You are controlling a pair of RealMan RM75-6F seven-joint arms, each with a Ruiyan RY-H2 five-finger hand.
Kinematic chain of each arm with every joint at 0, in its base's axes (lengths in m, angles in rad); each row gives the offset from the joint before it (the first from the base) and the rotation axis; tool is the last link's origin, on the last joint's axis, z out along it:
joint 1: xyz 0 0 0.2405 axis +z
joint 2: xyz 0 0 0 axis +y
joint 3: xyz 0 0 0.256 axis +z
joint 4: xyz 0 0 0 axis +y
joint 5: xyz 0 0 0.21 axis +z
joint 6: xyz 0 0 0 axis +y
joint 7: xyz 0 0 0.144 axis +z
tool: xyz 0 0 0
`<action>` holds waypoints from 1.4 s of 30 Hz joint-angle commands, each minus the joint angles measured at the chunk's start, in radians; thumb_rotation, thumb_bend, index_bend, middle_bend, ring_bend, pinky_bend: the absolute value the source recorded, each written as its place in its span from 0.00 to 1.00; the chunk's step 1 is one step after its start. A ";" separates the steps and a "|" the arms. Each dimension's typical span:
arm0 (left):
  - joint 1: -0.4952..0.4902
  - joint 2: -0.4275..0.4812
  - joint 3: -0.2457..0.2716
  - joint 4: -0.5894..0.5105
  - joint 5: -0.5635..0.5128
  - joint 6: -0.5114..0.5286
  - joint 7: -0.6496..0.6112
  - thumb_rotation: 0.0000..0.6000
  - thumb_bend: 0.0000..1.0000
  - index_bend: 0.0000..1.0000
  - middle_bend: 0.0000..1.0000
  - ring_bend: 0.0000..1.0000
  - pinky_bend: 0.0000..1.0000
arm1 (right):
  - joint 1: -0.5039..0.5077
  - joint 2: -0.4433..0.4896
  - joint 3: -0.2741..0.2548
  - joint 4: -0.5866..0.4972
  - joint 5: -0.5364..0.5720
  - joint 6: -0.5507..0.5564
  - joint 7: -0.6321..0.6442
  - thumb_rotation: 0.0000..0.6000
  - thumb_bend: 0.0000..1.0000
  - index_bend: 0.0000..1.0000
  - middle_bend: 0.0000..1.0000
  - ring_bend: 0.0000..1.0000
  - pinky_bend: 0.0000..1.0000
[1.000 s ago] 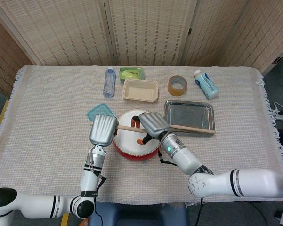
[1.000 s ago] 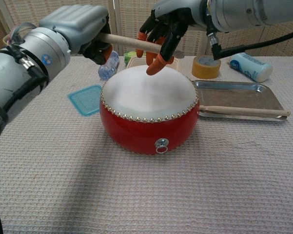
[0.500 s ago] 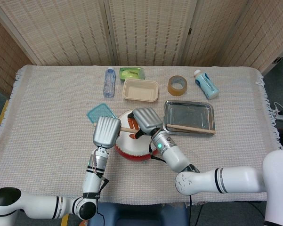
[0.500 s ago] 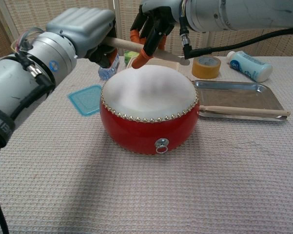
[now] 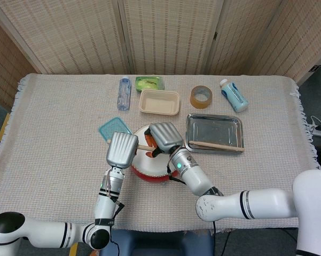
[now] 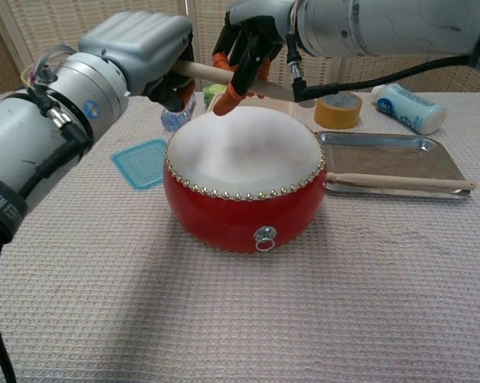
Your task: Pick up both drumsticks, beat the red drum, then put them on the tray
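The red drum (image 6: 243, 191), with a white skin and a ring of metal studs, is sitting at the centre of the desk (image 5: 53, 133). The left robot hand (image 6: 148, 49) is gripping one pale wooden drumstick (image 6: 224, 76) above the drum's far edge. The right robot hand (image 6: 247, 40) is hanging beside it with orange-tipped fingers (image 6: 224, 104) curled around the same stick. A second drumstick (image 6: 399, 182) is lying across the metal tray (image 6: 383, 144) at middle right.
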 commanded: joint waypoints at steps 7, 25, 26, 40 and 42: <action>0.000 0.000 0.012 0.002 0.015 -0.004 0.001 1.00 0.59 0.85 1.00 0.95 1.00 | -0.006 -0.029 0.008 0.015 -0.001 0.039 -0.017 1.00 0.09 0.83 0.79 0.62 0.55; 0.001 0.020 0.018 -0.005 0.043 -0.021 -0.002 1.00 0.46 0.20 0.34 0.30 0.59 | -0.012 -0.036 -0.002 0.010 0.007 0.071 -0.103 1.00 0.09 0.91 0.82 0.67 0.56; 0.001 0.020 0.018 -0.006 0.042 -0.024 -0.004 1.00 0.46 0.18 0.31 0.27 0.56 | -0.013 -0.036 -0.003 0.009 0.009 0.071 -0.107 1.00 0.09 0.91 0.82 0.67 0.56; 0.009 0.034 0.007 -0.012 0.030 -0.035 -0.031 1.00 0.45 0.00 0.07 0.00 0.19 | -0.030 -0.005 -0.014 -0.013 0.013 0.066 -0.148 1.00 0.09 0.93 0.82 0.68 0.56; 0.011 0.036 0.005 -0.010 0.029 -0.035 -0.035 1.00 0.45 0.00 0.07 0.00 0.19 | -0.038 0.005 -0.017 -0.018 0.006 0.059 -0.143 1.00 0.09 0.93 0.82 0.68 0.56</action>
